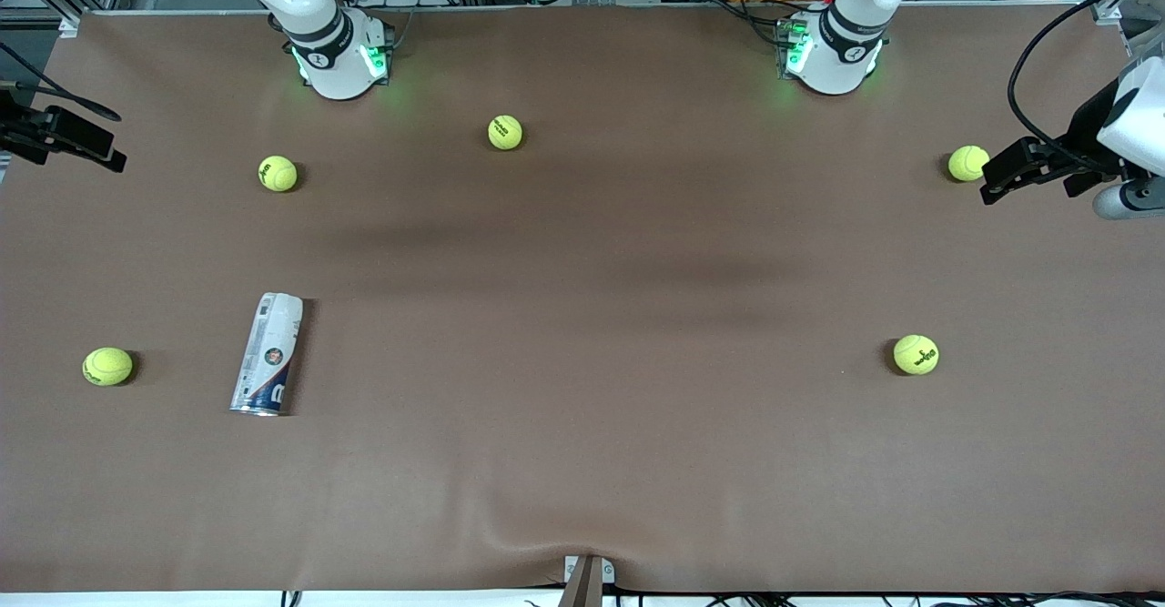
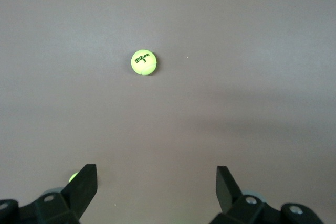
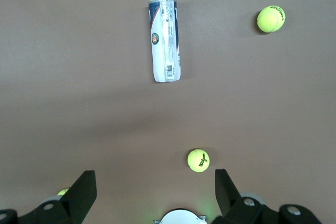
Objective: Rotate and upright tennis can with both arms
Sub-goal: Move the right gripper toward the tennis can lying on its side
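The tennis can (image 1: 268, 354) lies on its side on the brown table, toward the right arm's end, its silvery rim toward the front camera. It also shows in the right wrist view (image 3: 165, 40). My right gripper (image 3: 155, 173) is open and empty, high over the table near its own base (image 1: 337, 61), well apart from the can. My left gripper (image 2: 156, 170) is open and empty, high over the table near its base (image 1: 837, 56). Both arms rise out of the top of the front view, but both grippers show at its sides.
Several yellow-green tennis balls lie scattered: one (image 1: 107, 366) beside the can, two (image 1: 278, 173) (image 1: 505, 132) farther from the camera, two (image 1: 916, 354) (image 1: 968, 163) toward the left arm's end. My dark grippers jut in at both table ends.
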